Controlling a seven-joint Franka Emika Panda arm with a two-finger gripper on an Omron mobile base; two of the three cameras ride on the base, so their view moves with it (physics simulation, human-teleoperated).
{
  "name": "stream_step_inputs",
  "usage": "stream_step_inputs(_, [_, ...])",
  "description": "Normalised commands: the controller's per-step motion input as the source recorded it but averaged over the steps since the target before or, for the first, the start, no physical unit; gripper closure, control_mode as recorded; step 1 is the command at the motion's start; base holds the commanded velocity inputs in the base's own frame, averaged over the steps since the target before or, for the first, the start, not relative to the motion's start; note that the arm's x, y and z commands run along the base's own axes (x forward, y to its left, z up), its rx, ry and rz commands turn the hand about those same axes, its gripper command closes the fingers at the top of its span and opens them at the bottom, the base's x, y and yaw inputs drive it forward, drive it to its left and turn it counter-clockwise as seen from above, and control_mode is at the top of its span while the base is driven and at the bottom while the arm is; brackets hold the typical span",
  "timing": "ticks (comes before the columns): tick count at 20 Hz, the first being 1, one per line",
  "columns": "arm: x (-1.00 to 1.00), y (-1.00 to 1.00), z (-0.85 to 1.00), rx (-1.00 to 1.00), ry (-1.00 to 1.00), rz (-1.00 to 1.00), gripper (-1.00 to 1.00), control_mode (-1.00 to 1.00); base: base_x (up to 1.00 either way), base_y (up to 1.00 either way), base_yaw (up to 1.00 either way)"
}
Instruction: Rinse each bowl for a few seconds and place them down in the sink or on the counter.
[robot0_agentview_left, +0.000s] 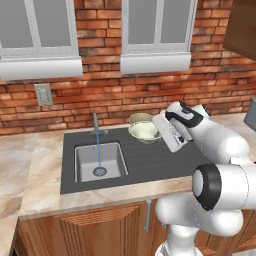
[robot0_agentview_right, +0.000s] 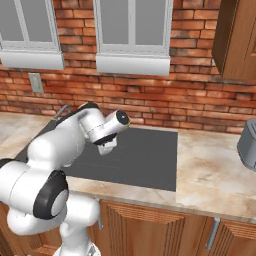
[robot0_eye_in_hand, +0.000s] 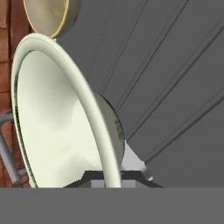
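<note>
The paler cream-green bowl sits upright over the back of the ribbed drainboard. In the hand view this bowl looms large, and its rim runs down between my two dark fingertips. My gripper is shut on that rim from the bowl's right side. The olive-tan bowl stands just behind it, near the brick wall. The sink's light-grey basin lies to the left, where a thin stream of water falls from the faucet to the drain.
Beige marble counter surrounds the sink. A grey toaster stands on the counter far to the right. The brick wall rises close behind the bowls. My own arm covers the basin side in the right base view.
</note>
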Motion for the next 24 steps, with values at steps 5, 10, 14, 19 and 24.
stream_step_inputs(5, [-0.22, -0.27, 0.00, 0.02, -0.01, 0.00, 1.00, -1.00, 0.00, 0.00, 0.00])
stream_step_inputs(10, [0.01, -0.32, -0.05, 0.03, 0.03, 0.00, 1.00, -1.00, 0.00, 0.00, 0.00])
stream_step_inputs(14, [0.13, -0.42, -0.02, 0.04, 0.05, 0.00, 1.00, -1.00, 0.00, 0.00, 0.00])
stream_step_inputs(19, [0.03, -0.35, -0.02, 0.01, 0.03, 0.01, 1.00, -1.00, 0.00, 0.00, 0.00])
stream_step_inputs(24, [0.00, -0.26, -0.06, 0.00, 0.00, 0.04, 1.00, -1.00, 0.00, 0.00, 0.00])
